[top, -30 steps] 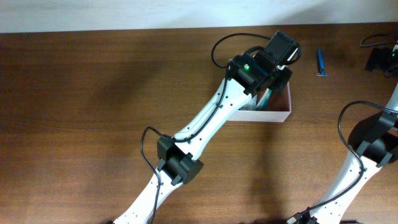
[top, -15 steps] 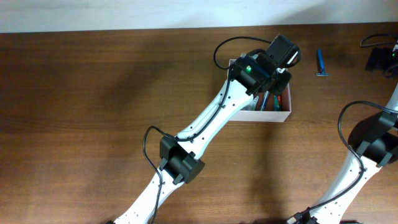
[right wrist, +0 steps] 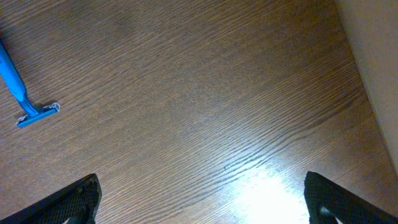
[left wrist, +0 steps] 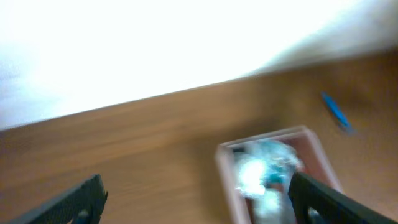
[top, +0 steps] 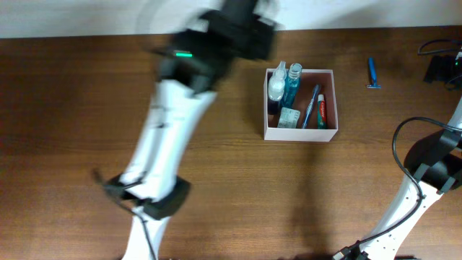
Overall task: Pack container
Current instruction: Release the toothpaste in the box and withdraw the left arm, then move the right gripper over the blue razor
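The container (top: 299,134), a white-walled square box with a pinkish inside, holds two clear bottles (top: 278,87), a green-and-white packet (top: 289,117), a toothbrush (top: 312,107) and a toothpaste tube (top: 322,108). My left gripper (top: 256,35) is motion-blurred up and to the left of the box, near the table's far edge. In the left wrist view the left gripper (left wrist: 199,205) is open and empty, with the container (left wrist: 221,155) blurred ahead. A blue razor (top: 372,74) lies right of the box. My right gripper (right wrist: 199,205) is open over bare wood, the razor (right wrist: 18,81) at its upper left.
The right arm's black head (top: 442,67) sits at the far right, by the table's back edge. The left arm (top: 162,137) stretches across the table's left-middle. A pale wall (left wrist: 155,43) runs behind the table.
The left gripper opened over the container, let go of what it carried, and swung quickly up and left away from it. The box's contents are now uncovered. The right arm stayed still.
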Robot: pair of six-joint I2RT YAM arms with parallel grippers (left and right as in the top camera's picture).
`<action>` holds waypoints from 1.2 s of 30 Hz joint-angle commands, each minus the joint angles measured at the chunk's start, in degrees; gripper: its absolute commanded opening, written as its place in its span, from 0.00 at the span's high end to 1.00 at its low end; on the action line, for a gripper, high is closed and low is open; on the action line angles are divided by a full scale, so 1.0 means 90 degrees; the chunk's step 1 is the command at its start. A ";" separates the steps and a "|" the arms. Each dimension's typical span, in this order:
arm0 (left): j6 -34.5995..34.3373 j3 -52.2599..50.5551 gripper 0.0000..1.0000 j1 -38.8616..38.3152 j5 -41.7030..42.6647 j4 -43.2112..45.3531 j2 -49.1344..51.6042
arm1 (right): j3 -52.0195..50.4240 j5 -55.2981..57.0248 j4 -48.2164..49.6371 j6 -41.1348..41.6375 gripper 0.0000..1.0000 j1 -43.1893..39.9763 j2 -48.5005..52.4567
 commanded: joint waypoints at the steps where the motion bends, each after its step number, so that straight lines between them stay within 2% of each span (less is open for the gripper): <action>1: -0.0682 0.0041 0.03 0.0855 -0.0476 -0.0483 -0.0180 | 0.0087 0.0056 -0.0002 0.0075 0.01 0.0027 0.0024; 5: -0.1149 -0.0131 0.01 0.1707 -0.0471 -0.1122 -0.0148 | 0.0087 0.0056 -0.0002 0.0075 0.01 0.0027 0.0024; 8: -0.1185 -0.0420 0.01 0.2217 -0.0476 -0.1294 -0.0143 | 0.0087 0.0056 0.0000 0.0075 0.01 0.0027 0.0024; 15: -0.1185 -0.1309 0.01 0.3031 -0.0481 -0.1246 -0.0143 | 0.0087 0.0056 -0.0002 0.0075 0.01 0.0027 0.0024; 21: -0.1185 -0.2429 0.01 0.3568 -0.0476 -0.0685 -0.0143 | 0.0087 0.0022 0.0022 0.0080 0.01 0.0027 0.0024; 26: -0.1185 -0.3038 0.01 0.3747 -0.0476 -0.0369 -0.0143 | 0.0087 -0.1030 0.0017 0.0080 0.01 0.0027 0.0024; 34: -0.1185 -0.3116 0.01 0.3752 -0.0478 -0.0129 -0.0143 | 0.0090 -0.4012 -0.0168 0.0075 0.01 0.0032 0.0024; 36: -0.1185 -0.3116 0.01 0.3752 -0.0476 -0.0109 -0.0143 | 0.0090 -0.4301 -0.0053 0.0075 0.01 0.0066 0.0024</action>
